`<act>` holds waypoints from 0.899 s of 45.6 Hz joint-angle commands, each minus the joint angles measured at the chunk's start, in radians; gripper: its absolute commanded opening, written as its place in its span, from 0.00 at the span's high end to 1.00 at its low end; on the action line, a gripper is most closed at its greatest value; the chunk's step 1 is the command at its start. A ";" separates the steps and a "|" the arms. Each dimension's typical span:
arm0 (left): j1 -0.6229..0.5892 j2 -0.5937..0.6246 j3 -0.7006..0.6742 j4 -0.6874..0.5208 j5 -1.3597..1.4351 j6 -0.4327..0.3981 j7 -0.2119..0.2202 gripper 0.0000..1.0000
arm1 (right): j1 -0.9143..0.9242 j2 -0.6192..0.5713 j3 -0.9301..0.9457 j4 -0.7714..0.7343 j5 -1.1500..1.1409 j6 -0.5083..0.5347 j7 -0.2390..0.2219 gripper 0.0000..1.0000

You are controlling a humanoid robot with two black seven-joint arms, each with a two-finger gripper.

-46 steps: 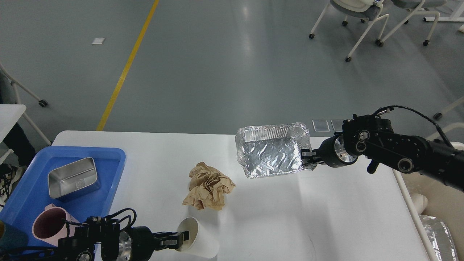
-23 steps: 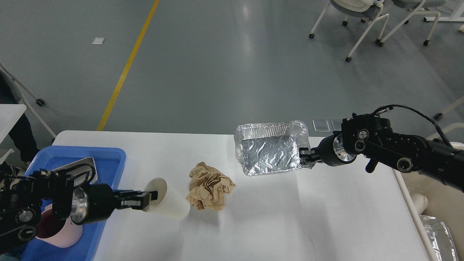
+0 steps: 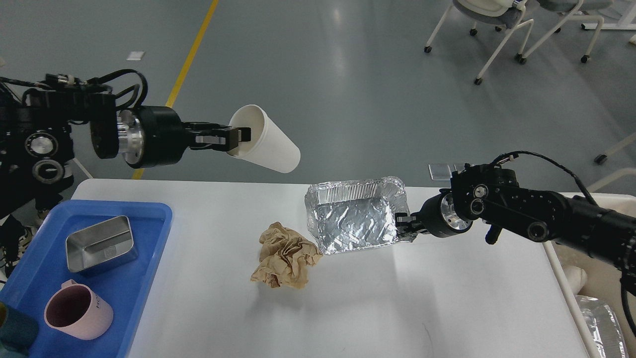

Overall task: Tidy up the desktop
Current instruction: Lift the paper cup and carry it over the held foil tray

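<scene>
The white desktop fills the lower part of the head view. My left gripper is shut on the rim of a white paper cup and holds it tilted, high above the table's far left. My right gripper is shut on the right rim of a crinkled foil tray, held tilted just above the desktop's far middle. A crumpled brown paper ball lies on the desktop just left of the foil tray.
A blue plastic tray at the left edge holds a steel box and a pink mug. A cream bin with foil inside stands off the right edge. Chairs stand on the floor far right.
My left arm has lifted the paper cup from low near the table's front to high above its far left. My right gripper has carried the foil tray slightly left and down.
</scene>
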 commanded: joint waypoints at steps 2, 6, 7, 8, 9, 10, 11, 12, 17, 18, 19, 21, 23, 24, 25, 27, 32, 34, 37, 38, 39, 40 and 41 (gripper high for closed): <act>-0.161 -0.168 0.176 0.139 0.008 -0.003 0.004 1.00 | 0.000 0.000 0.000 0.000 0.001 0.000 0.000 1.00; -0.217 -0.271 0.250 0.256 0.008 -0.003 0.004 1.00 | 0.000 0.000 0.001 0.000 0.003 0.000 0.000 1.00; -0.226 -0.300 0.265 0.291 0.008 -0.003 0.004 1.00 | 0.000 0.000 0.001 0.000 0.003 0.000 0.000 1.00; -0.234 -0.330 0.281 0.325 0.008 -0.003 0.004 1.00 | 0.000 0.000 0.001 0.002 0.003 0.000 0.000 1.00; -0.240 -0.364 0.293 0.358 0.008 -0.003 0.004 1.00 | 0.000 0.000 0.001 0.002 0.003 0.000 0.000 1.00; -0.244 -0.398 0.305 0.389 0.008 -0.003 0.004 1.00 | 0.000 0.000 0.003 0.002 0.003 0.000 0.000 1.00; -0.248 -0.433 0.314 0.417 0.008 -0.003 0.004 1.00 | 0.000 0.000 0.003 0.002 0.003 0.000 0.000 1.00; -0.251 -0.465 0.324 0.443 0.008 -0.002 0.004 1.00 | 0.000 0.000 0.004 0.002 0.003 0.000 0.000 1.00; -0.251 -0.606 0.348 0.567 0.008 0.003 0.004 1.00 | 0.002 -0.001 0.006 0.003 0.003 0.000 0.000 1.00; -0.251 -0.628 0.354 0.590 0.010 0.003 0.004 1.00 | 0.002 -0.003 0.006 0.003 0.003 0.000 0.000 1.00; -0.251 -0.653 0.360 0.610 0.011 0.005 0.004 1.00 | 0.002 -0.004 0.006 0.003 0.003 -0.002 0.000 1.00; -0.251 -0.689 0.374 0.647 0.018 0.006 0.004 1.00 | 0.002 -0.007 0.006 0.003 0.003 -0.002 0.000 1.00; -0.251 -0.725 0.388 0.676 0.030 0.011 0.004 1.00 | 0.002 -0.010 0.006 0.003 0.003 -0.002 0.000 1.00; -0.252 -0.742 0.399 0.689 0.037 0.012 0.005 1.00 | 0.002 -0.010 0.009 0.003 0.003 -0.002 0.001 1.00; -0.252 -0.758 0.408 0.704 0.045 0.014 0.005 1.00 | 0.002 -0.012 0.009 0.005 0.003 -0.002 0.000 1.00; -0.252 -0.786 0.426 0.721 0.061 0.020 0.007 1.00 | 0.000 -0.012 0.009 0.006 0.003 -0.003 0.000 1.00; -0.252 -0.808 0.454 0.739 0.067 0.043 0.017 1.00 | 0.000 -0.020 0.015 0.009 0.003 -0.005 0.000 1.00; -0.251 -0.811 0.456 0.741 0.068 0.054 0.019 0.99 | 0.000 -0.020 0.018 0.011 0.003 -0.005 0.000 1.00; -0.245 -0.812 0.456 0.742 0.068 0.066 0.019 0.99 | 0.000 -0.020 0.024 0.012 0.003 -0.005 0.000 1.00; -0.241 -0.812 0.456 0.742 0.068 0.072 0.019 0.99 | 0.000 -0.020 0.026 0.012 0.003 -0.005 0.000 1.00; -0.240 -0.812 0.456 0.742 0.068 0.078 0.019 0.98 | 0.000 -0.020 0.026 0.012 0.003 -0.005 0.000 1.00; -0.237 -0.812 0.456 0.742 0.067 0.087 0.019 0.98 | 0.000 -0.020 0.026 0.012 0.003 -0.005 0.000 1.00; -0.235 -0.814 0.454 0.742 0.067 0.097 0.019 0.98 | 0.000 -0.020 0.026 0.012 0.003 -0.005 0.000 1.00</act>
